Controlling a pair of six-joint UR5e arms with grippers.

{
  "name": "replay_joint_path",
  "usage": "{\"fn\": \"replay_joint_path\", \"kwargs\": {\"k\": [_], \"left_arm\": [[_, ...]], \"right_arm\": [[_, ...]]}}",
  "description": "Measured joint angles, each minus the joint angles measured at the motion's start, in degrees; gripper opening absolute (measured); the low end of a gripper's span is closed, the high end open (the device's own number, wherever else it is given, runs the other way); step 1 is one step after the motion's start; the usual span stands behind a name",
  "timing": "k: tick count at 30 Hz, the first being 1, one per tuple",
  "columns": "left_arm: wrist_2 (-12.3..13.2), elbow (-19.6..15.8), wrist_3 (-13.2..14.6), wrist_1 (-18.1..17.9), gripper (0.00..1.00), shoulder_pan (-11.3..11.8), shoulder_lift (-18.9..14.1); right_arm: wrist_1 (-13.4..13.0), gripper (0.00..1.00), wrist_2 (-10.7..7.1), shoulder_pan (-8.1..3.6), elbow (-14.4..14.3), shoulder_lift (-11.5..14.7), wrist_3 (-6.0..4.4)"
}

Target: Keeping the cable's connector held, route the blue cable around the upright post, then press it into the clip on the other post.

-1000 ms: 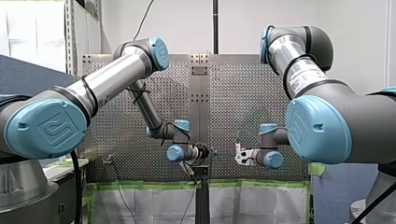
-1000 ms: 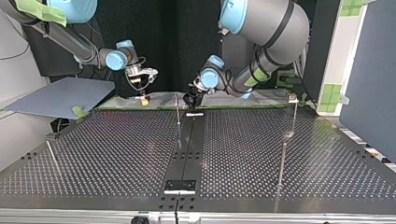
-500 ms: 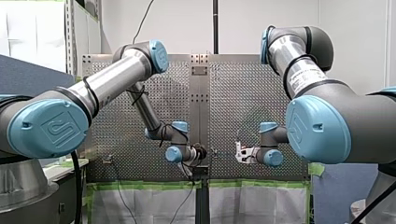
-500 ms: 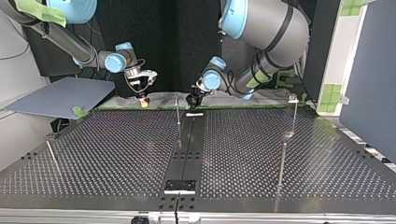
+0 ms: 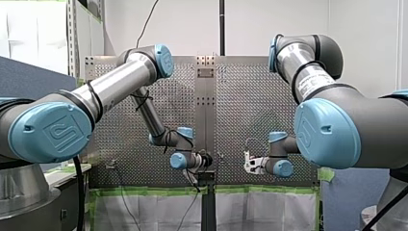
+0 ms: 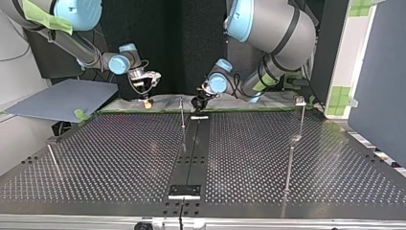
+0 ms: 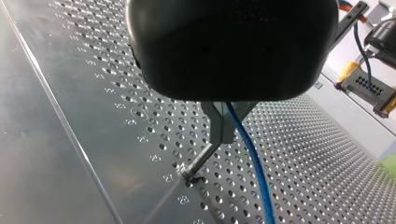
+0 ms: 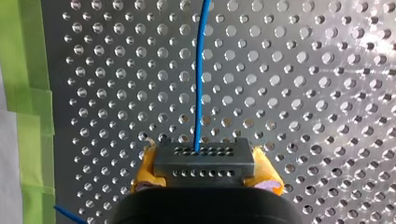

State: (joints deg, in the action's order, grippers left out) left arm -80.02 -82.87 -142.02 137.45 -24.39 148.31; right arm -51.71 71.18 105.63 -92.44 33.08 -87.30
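Clamping the dark grey rectangular connector block [image 8: 204,156] between its yellow pads [image 8: 145,171], the right gripper [image 8: 205,170] holds it by both short ends, with the block's perforated face pointing ahead. The thin blue cable [image 8: 201,74] leaves the middle of that face. It runs straight ahead above the perforated metal table [image 8: 303,93], close to the table edge on the arms' side, where strips of green tape [image 8: 28,93] line the border.

The left gripper [image 7: 224,135], black with metal fingers [image 7: 217,125], has its jaws drawn together on the thin blue cable. The cable comes out from between the fingers and trails on beyond them above the table. Just under the fingertips stands the thin upright metal post [image 7: 200,159], its nut-like foot seated on the table. The cable passes beside it, and whether the two touch cannot be told.

In the top view both grippers hang low at the table edge on the arms' side. The left one is near the middle of that edge, next to the thin post. The right one is well apart from it, towards the corner at the view's left. A second thin post [image 6: 302,117], with a small fitting on top, stands near the corner of the same edge at the view's right, apart from both grippers.
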Motion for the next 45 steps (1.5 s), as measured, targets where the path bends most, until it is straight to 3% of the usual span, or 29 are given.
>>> {"fn": "replay_joint_path", "kwargs": {"k": [8, 17, 25, 26, 27, 28, 29, 30, 31, 32, 33, 45], "left_arm": [[0.07, 0.97, -0.11, -0.47, 0.0, 0.26, 0.07], [0.28, 3.57, -2.55, -0.35, 0.0, 0.43, 0.07], [0.22, 3.77, -2.49, -0.34, 0.0, 0.48, -0.02], [0.14, 3.77, -2.11, -0.31, 0.04, 0.51, -0.05], [0.01, 3.78, -1.76, -0.27, 0.22, 0.55, -0.06], [-0.15, 3.77, -1.36, -0.21, 0.22, 0.59, -0.07], [-0.43, 3.78, -0.79, -0.01, 0.36, 0.63, -0.07], [-0.7, 3.78, -0.31, 0.26, 0.6, 0.65, -0.07], [-1.02, 3.78, 0.18, 0.61, 0.6, 0.67, -0.06], [-1.47, 3.78, 0.8, 1.1, 0.69, 0.69, -0.07], [-1.84, 3.78, 1.25, 1.48, 0.97, 0.7, -0.08], [-8.34, 3.79, 7.94, 8.03, 1.0, -0.15, -0.11]], "right_arm": [[0.57, 0.0, 0.02, -0.55, 1.25, -0.14, -0.37], [0.64, 0.0, 0.05, -1.38, 2.58, -0.24, -1.34], [0.77, 0.0, 0.03, -1.81, 2.95, -0.24, -1.48], [0.81, 0.0, 0.02, -1.85, 2.97, -0.25, -1.48], [0.85, 0.0, 0.0, -1.89, 2.98, -0.25, -1.48], [0.89, 0.0, -0.01, -1.91, 2.98, -0.25, -1.48], [0.94, 0.0, -0.02, -1.94, 2.98, -0.25, -1.47], [1.01, 0.0, -0.04, -1.98, 2.99, -0.25, -1.45], [1.05, 0.0, -0.05, -2.0, 2.99, -0.25, -1.45], [1.09, 0.0, -0.05, -2.01, 3.0, -0.25, -1.44], [1.12, 0.0, -0.06, -2.02, 3.01, -0.25, -1.45], [1.34, 0.0, -0.07, -2.05, 3.01, -0.25, -1.49]]}}
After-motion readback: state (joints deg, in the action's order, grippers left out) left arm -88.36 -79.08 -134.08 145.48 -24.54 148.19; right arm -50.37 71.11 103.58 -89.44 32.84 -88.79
